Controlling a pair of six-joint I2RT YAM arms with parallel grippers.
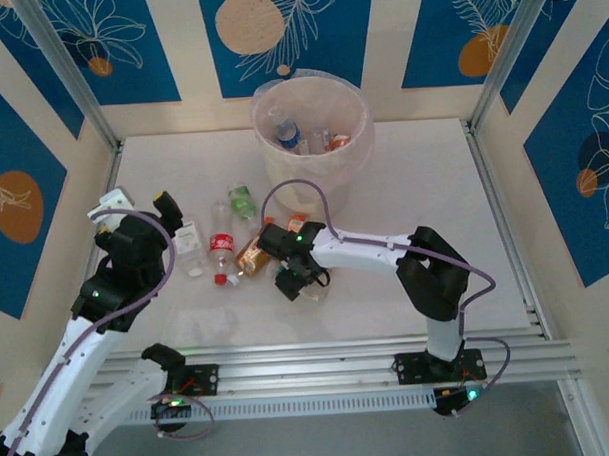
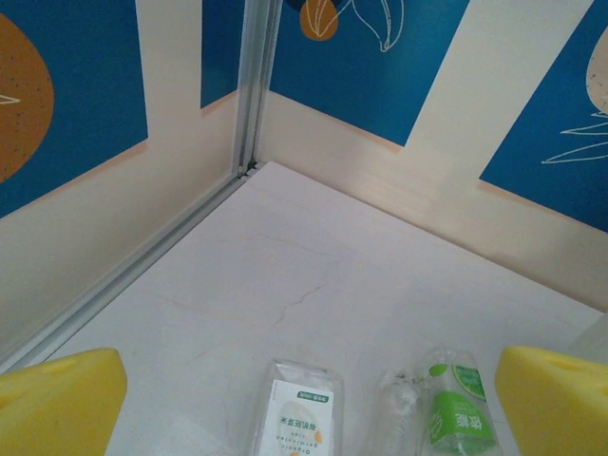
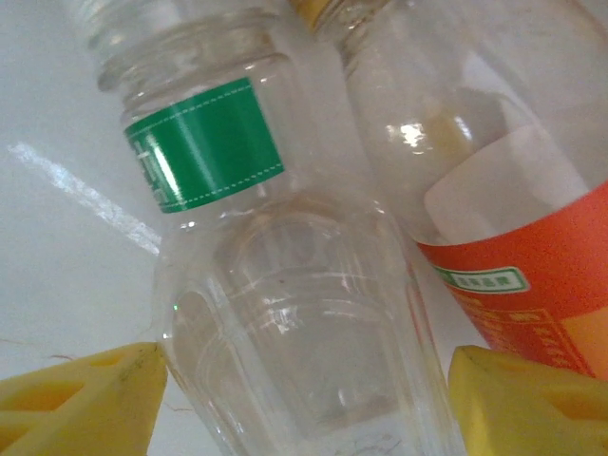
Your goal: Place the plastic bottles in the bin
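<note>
1. We see the bin (image 1: 283,174) at the far middle of the counter (image 1: 435,233), with a few bottles (image 1: 291,136) lying inside it.
2. More lie loose on the counter in front of the bin, between the two arms. A red-label bottle (image 1: 222,249) is among them.
3. The right claw (image 3: 304,399) is down over a clear bottle (image 3: 285,285) with a green band. Its yellow fingers (image 3: 76,404) flank the body, one on each side. We cannot tell whether they press it or only stand beside it.
4. An orange bottle (image 3: 532,275) lies right beside the clear bottle.
5. The left claw (image 2: 309,385) is spread wide and holds nothing — it hangs above the counter near the left wall.
6. Just ahead of it lie a white-label bottle (image 2: 294,418) and a green-label bottle (image 2: 456,418) — side by side, not touching.
</note>
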